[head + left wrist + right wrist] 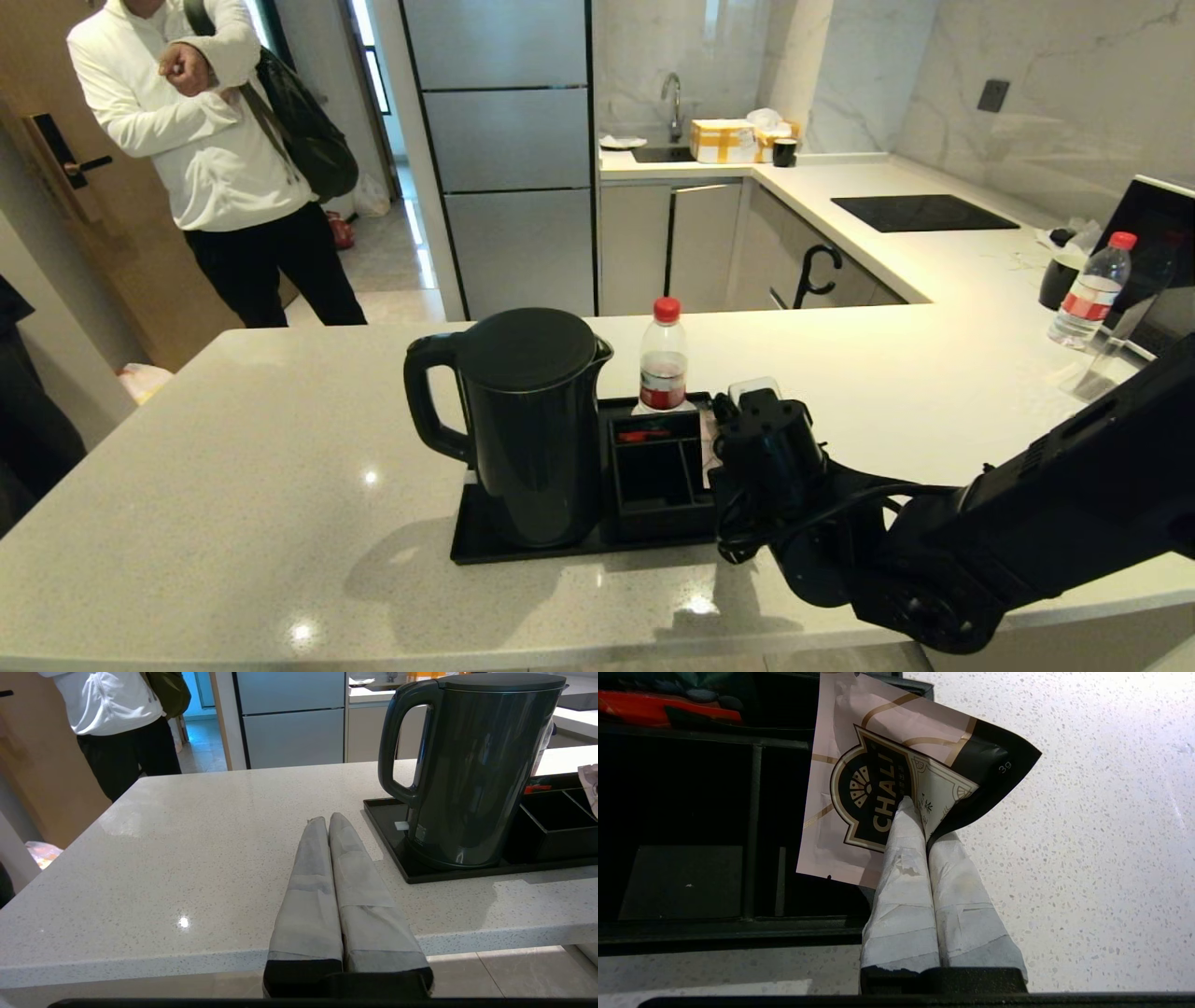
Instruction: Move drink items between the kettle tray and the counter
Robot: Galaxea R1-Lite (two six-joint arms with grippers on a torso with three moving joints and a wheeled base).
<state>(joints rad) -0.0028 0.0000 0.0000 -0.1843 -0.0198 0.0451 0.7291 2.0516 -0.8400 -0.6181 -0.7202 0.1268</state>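
Right wrist view shows the right gripper [920, 812] pinching a flat beige sachet with dark logo [859, 765] mid-frame, over the black compartmented organiser's edge [738, 933]; the left gripper [325, 821], pressed together, hovers over the speckled counter [187, 858].

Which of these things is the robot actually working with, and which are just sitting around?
In the job:
- tall matte-black kettle
- beige sachet with dark logo, pinched in the right gripper
- flat black tray
- speckled stone counter

Lying about:
- red-capped clear bottles
- black hob
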